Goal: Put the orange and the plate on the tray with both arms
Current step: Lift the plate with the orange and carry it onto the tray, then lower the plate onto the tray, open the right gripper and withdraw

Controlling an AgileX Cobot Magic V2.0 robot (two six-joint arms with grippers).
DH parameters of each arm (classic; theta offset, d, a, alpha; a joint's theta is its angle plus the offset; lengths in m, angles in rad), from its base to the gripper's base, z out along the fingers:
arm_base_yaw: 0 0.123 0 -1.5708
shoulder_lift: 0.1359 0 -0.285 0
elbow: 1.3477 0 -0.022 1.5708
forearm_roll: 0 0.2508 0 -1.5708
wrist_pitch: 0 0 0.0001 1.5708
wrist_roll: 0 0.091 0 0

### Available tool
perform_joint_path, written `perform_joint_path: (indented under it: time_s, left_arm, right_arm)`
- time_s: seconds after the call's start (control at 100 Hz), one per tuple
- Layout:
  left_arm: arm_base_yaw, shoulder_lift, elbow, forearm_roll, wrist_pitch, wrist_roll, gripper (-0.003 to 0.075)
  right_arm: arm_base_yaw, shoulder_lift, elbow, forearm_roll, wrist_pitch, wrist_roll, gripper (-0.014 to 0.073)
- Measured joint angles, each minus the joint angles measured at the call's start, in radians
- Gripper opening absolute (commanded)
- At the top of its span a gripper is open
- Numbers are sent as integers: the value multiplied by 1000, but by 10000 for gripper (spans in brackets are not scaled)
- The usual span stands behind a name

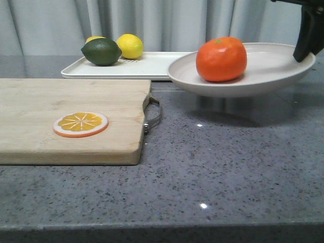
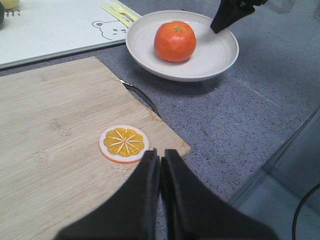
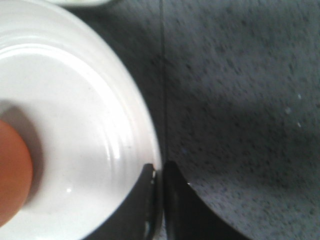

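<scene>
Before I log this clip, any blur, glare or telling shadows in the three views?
Front view: sharp, small glints on the countertop, plate casts a soft shadow below. Left wrist view: clear, even light. Right wrist view: countertop smeared with blur, orange cropped at the edge.

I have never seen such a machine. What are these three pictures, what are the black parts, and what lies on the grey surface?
This is a robot with two arms. One picture looks forward over the table; the other two come from cameras on each wrist. The black parts are the grippers. The right gripper pinches the rim of the wide off-white round plate, which hangs above the grey stone table and carries the glossy whole orange. The left gripper is shut and empty, above the wooden cutting board with a flat orange slice. Behind, the white rectangular tray holds a yellow lemon and a dark green lime.
</scene>
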Motion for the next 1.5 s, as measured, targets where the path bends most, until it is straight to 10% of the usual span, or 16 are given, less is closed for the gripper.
perform_joint_path:
  time_s: [1.04, 1.5]
  left_arm:
    - [0, 0, 0, 0, -18, 0, -19]
    - [0, 0, 0, 0, -75, 0, -19]
  right_arm:
    - [0, 766, -1092, 213, 227, -34, -49]
    - [4, 918, -1219, 237, 211, -19, -49]
